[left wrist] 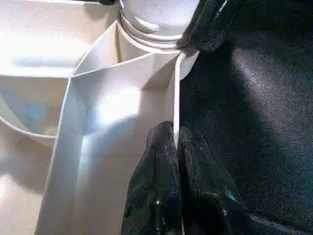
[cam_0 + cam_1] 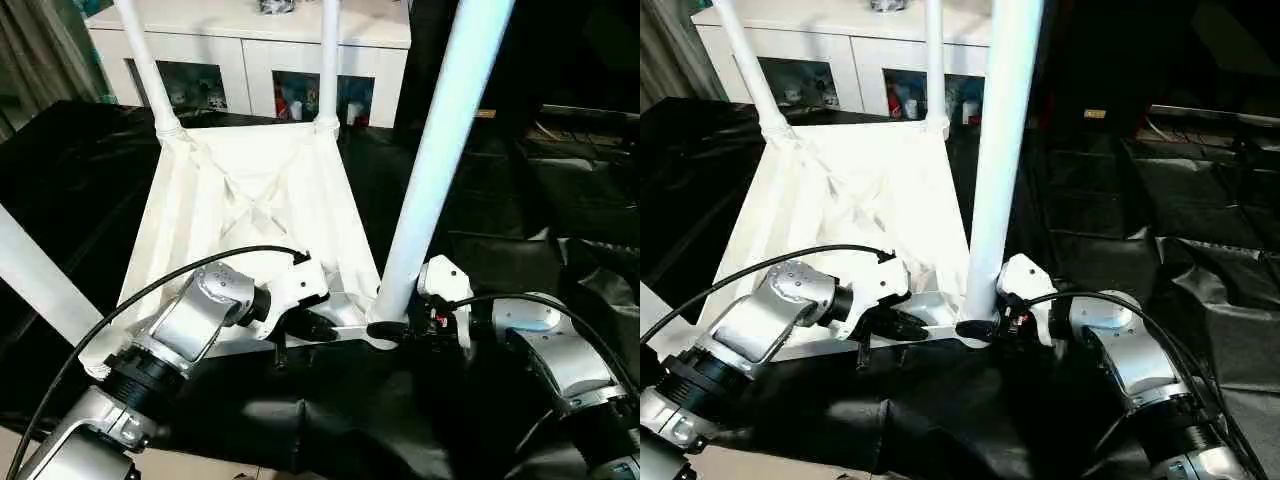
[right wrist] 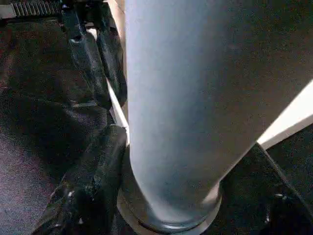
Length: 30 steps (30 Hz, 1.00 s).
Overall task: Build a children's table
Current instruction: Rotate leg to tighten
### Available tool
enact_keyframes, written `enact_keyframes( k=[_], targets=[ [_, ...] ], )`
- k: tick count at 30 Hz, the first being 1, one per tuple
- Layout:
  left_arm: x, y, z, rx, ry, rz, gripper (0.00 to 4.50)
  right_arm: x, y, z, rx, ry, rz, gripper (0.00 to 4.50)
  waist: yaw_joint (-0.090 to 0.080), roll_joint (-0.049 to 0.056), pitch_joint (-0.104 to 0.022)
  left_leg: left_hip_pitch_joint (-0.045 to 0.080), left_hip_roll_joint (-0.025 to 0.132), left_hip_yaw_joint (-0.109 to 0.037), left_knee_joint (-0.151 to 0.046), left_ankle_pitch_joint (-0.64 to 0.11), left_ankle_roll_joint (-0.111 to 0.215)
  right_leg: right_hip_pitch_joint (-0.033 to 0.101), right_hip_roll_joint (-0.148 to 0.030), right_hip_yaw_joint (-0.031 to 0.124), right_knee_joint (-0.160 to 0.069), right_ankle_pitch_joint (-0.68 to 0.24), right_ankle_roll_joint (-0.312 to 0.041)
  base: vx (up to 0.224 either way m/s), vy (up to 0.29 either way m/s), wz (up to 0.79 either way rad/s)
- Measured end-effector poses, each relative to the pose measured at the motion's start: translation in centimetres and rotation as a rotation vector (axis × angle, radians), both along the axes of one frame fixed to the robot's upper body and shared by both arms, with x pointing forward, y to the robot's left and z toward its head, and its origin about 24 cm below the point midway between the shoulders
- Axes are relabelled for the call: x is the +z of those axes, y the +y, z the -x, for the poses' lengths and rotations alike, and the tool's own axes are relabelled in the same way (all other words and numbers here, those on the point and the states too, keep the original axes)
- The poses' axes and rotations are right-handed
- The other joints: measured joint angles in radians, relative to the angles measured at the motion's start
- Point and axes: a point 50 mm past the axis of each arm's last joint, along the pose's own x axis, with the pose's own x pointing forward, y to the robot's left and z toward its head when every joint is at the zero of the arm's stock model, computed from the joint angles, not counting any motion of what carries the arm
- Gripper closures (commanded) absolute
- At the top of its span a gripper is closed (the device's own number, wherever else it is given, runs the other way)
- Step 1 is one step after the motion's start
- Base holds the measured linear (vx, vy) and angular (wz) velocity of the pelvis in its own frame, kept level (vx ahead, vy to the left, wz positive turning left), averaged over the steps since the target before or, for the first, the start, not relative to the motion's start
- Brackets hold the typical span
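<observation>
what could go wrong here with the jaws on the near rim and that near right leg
The left gripper pinches only the thin rim of the tabletop; if it slips, the top may shift on the black sheet. The right gripper sits at the base of the near right leg; pushing there might tilt the tall leg in its socket. The far legs could sway too.

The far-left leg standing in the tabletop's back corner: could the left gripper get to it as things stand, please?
Probably not yet. The left gripper is shut on the near rim of the tabletop, and the far-left leg stands across the whole upturned top; nothing blocks the way, though.
</observation>
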Motion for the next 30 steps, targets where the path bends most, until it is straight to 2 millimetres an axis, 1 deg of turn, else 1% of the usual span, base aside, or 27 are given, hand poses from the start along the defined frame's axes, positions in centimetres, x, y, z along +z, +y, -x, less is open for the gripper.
enact_keyframes(
  k=[7, 9, 11, 15, 16, 21, 25, 28, 30],
  targets=[
    [0.0, 0.0, 0.0, 0.004, -0.002, 0.001, 4.50, 0.0, 0.0, 0.0, 0.000, -0.003, 0.002, 2.02, 0.000, 0.000, 0.000, 0.000, 0.000, 0.000, 0.000, 0.000, 0.000, 0.000, 0.000, 0.000, 0.000, 0.000, 0.000, 0.000, 0.000, 0.00],
    [-0.1, -0.2, -0.2, 0.025, -0.011, 0.019, 4.50, -0.2, 0.0, -0.1, -0.027, -0.003, -0.003, 2.03, 0.000, 0.000, 0.000, 0.001, 0.000, 0.000, 0.000, 0.000, 0.000, 0.001, 0.000, 0.000, 0.000, 0.000, 0.000, 0.000, 0.000, 0.00],
    [-0.4, -0.7, -0.7, 0.086, -0.026, 0.049, 4.50, -0.5, -0.1, -0.7, -0.131, -0.006, -0.027, 2.03, -0.002, 0.000, 0.000, 0.002, 0.000, 0.000, 0.003, 0.000, 0.000, 0.002, 0.000, 0.000, 0.002, 0.000, -0.001, 0.000, 0.000, 0.00],
    [-0.7, -2.0, -2.0, 0.215, -0.060, 0.063, 4.50, -1.1, 0.5, -2.0, -0.379, -0.014, -0.059, 2.03, -0.019, 0.000, 0.000, 0.002, 0.000, 0.000, 0.007, 0.000, 0.000, 0.003, 0.000, 0.001, 0.002, -0.001, 0.003, 0.000, 0.000, 0.00],
    [-0.8, -2.4, -2.2, 0.236, -0.060, 0.064, 4.50, -1.2, 0.8, -2.2, -0.418, -0.014, -0.067, 2.03, -0.022, 0.000, 0.000, 0.002, -0.001, 0.000, 0.007, 0.000, 0.000, 0.003, 0.000, 0.002, 0.002, -0.002, 0.003, 0.000, 0.000, 0.00],
    [-0.8, -4.0, -3.6, 0.345, -0.085, 0.039, 4.50, -1.5, 2.3, -3.5, -0.697, -0.025, -0.073, 2.03, -0.024, -0.002, -0.001, 0.004, -0.001, -0.001, 0.006, 0.000, 0.000, 0.004, 0.000, 0.002, 0.001, -0.002, 0.004, 0.000, 0.000, 0.00],
    [-1.1, -5.0, -4.2, 0.389, -0.105, 0.025, 4.50, -1.6, 3.2, -4.2, -0.819, -0.064, -0.021, 2.03, -0.024, -0.003, -0.004, 0.005, -0.001, -0.002, 0.005, 0.000, 0.000, 0.007, 0.000, 0.001, 0.000, -0.002, 0.005, 0.000, 0.000, 0.00],
    [-1.4, -5.3, -4.3, 0.398, -0.112, 0.018, 4.50, -1.7, 3.5, -4.3, -0.846, -0.085, 0.021, 2.03, -0.025, -0.002, -0.003, 0.016, -0.002, -0.003, 0.001, 0.000, 0.000, 0.016, 0.000, 0.001, -0.007, -0.004, 0.007, 0.000, 0.000, 0.00],
    [-1.5, -5.3, -4.3, 0.394, -0.115, 0.016, 4.50, -1.8, 3.6, -4.3, -0.854, -0.075, 0.005, 2.03, -0.025, -0.001, -0.004, 0.020, -0.004, -0.004, -0.007, 0.000, 0.000, 0.018, 0.000, -0.001, -0.019, -0.005, 0.008, 0.000, 0.000, 0.00]
  ],
)
